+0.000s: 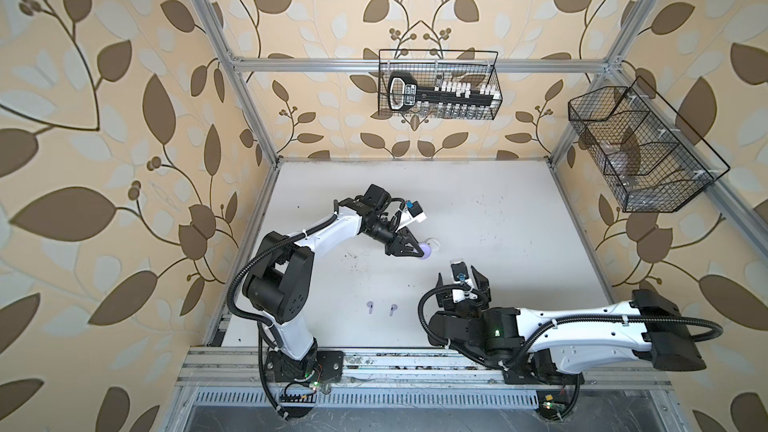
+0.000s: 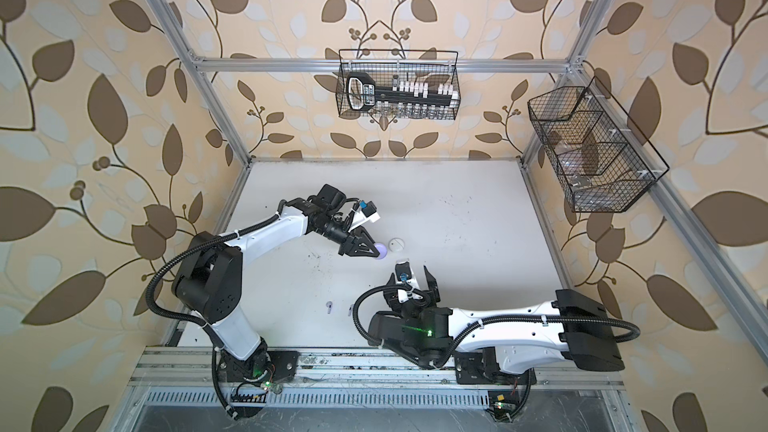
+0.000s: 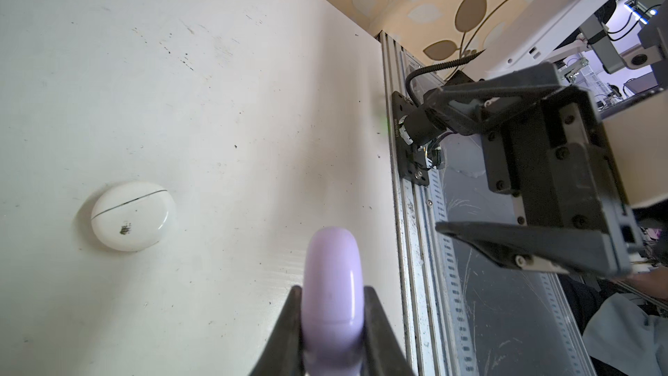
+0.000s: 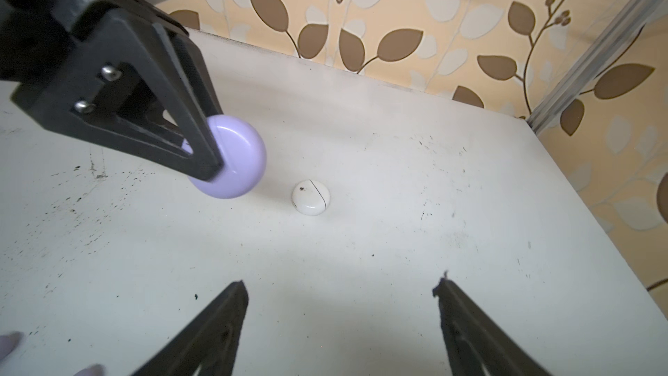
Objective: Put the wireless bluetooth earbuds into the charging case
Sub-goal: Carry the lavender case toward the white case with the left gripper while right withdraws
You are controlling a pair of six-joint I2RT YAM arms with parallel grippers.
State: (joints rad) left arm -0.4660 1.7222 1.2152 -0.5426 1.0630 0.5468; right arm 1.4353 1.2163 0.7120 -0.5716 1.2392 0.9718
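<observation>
Little is done. The left tool [image 1: 419, 253] pinches the lavender case [image 4: 238, 160] on edge, seemingly clear of the worktop [image 1: 519, 218], lid apparently shut. The right tool [image 4: 341, 283] is spread wide and empty, facing that case. Two lavender earbuds [image 1: 369, 306] lie back beside the right tool's wrist, neither seated. A white case [image 4: 311, 197] rests closed just beyond the left tool's tips.
</observation>
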